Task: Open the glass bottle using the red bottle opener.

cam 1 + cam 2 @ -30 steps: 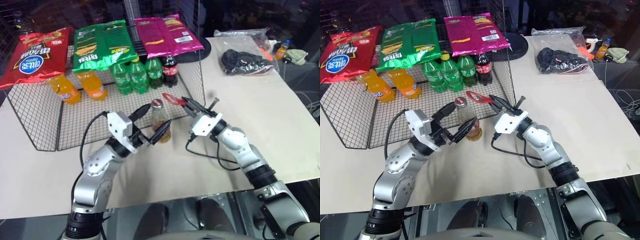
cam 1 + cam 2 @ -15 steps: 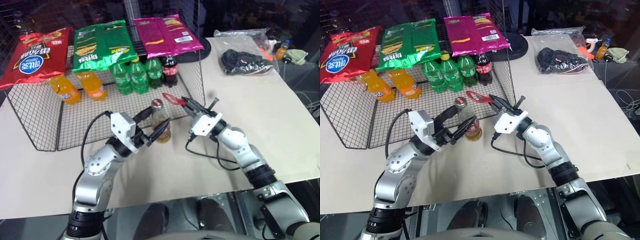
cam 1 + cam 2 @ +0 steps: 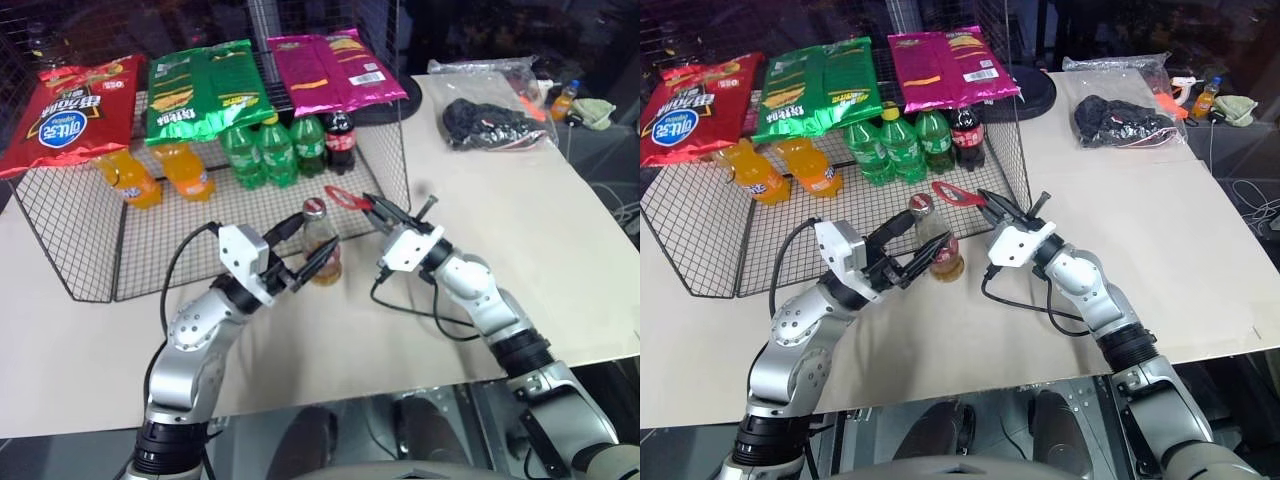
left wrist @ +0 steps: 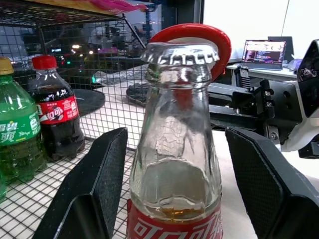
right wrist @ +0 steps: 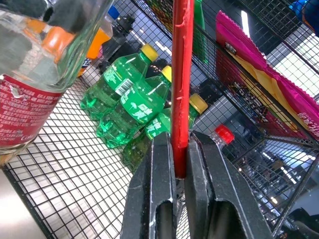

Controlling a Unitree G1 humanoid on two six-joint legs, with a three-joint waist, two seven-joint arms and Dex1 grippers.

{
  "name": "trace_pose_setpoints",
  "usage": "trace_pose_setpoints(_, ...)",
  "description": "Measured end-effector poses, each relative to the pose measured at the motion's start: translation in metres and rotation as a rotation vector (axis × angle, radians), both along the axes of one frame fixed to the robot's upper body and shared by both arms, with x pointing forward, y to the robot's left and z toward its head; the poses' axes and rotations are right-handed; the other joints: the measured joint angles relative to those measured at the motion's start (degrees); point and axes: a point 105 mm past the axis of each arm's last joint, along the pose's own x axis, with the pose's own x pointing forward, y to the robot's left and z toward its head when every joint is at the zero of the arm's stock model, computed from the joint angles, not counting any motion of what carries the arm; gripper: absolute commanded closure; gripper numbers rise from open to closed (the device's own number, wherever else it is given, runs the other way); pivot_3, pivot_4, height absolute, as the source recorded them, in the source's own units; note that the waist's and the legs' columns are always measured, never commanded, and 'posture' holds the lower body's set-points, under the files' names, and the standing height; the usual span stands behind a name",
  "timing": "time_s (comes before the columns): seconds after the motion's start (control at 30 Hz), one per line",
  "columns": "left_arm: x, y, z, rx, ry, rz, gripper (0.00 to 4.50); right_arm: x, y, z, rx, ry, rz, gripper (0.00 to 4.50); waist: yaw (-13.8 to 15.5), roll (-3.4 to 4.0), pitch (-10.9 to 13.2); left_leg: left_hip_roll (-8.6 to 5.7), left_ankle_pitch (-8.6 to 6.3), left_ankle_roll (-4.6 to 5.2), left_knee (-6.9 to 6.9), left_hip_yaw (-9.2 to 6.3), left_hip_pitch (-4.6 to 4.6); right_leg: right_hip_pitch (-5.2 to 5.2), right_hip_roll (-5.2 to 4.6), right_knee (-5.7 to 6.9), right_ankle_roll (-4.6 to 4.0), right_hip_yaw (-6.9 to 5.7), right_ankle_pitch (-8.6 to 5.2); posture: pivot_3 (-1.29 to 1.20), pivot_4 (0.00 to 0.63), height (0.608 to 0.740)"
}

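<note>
The glass bottle [image 3: 319, 243] is standing upright on the pale worktop [image 3: 560, 250], just in front of the wire-mesh rack [image 3: 150, 235] that is carrying soda bottles below and snack bags on top. A little amber liquid is sitting low inside it, and the crimped cap [image 4: 180, 53] is on the neck — so the opening itself is not yet done.

The left gripper [image 3: 303, 249] is reaching in from the robot's left with its two black fingers [image 4: 97, 172] standing on either side of the bottle's body. In the left wrist view a gap is showing between each finger and the glass, so the jaws are standing fairly wide around the bottle rather than clamping it; whether any pad is touching lower down cannot be told.

The right gripper [image 3: 377, 209] is pinching the red bottle opener [image 3: 343, 197] by its handle, jaws closed tight on the thin red edge in the right wrist view. The opener's rounded head is hanging beside the cap, at about cap height — in the left wrist view it is showing as a red arc behind the cap, not yet hooked under the rim as far as can be seen.

Judged from this, the tool is in hand and the bottle is bracketed. Left to do: firming the hold on the bottle, seating the opener's head under the cap edge, and levering the cap off.
</note>
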Motion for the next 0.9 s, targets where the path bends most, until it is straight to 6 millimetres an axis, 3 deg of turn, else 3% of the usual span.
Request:
trace_pose_setpoints(0.2, 0.0022, 0.0024, -0.0021, -0.017, 0.013, 0.009, 1.27, 0.0005, 0.0001, -0.0001, 0.000, 0.001, -0.001, 4.50, -0.01, 0.00, 0.00, 0.00, 0.00, 0.00, 0.00, 0.00, 0.00, 0.00, 0.00, 0.01, 0.00, 0.00, 0.00, 0.00, 0.150, 0.740)
trace_pose_setpoints(0.3, 0.0016, 0.0017, -0.0023, -0.015, 0.012, 0.001, 2.02, 0.0006, 0.0001, 0.0001, 0.000, 0.001, -0.001, 4.50, -0.01, 0.00, 0.00, 0.00, 0.00, 0.00, 0.01, 0.01, 0.00, 0.00, 0.00, 0.01, 0.00, 0.00, 0.00, 0.00, 0.150, 0.740)
trace_pose_setpoints(0.9, 0.0024, -0.0002, 0.0029, -0.027, -0.007, -0.013, 2.02, 0.0015, 0.0012, 0.0013, 0.002, -0.001, 0.001, 4.50, -0.03, 0.00, -0.01, 0.00, 0.00, 0.00, 0.02, 0.02, 0.04, 0.02, 0.00, 0.04, 0.00, 0.02, 0.00, 0.00, 0.150, 0.740)
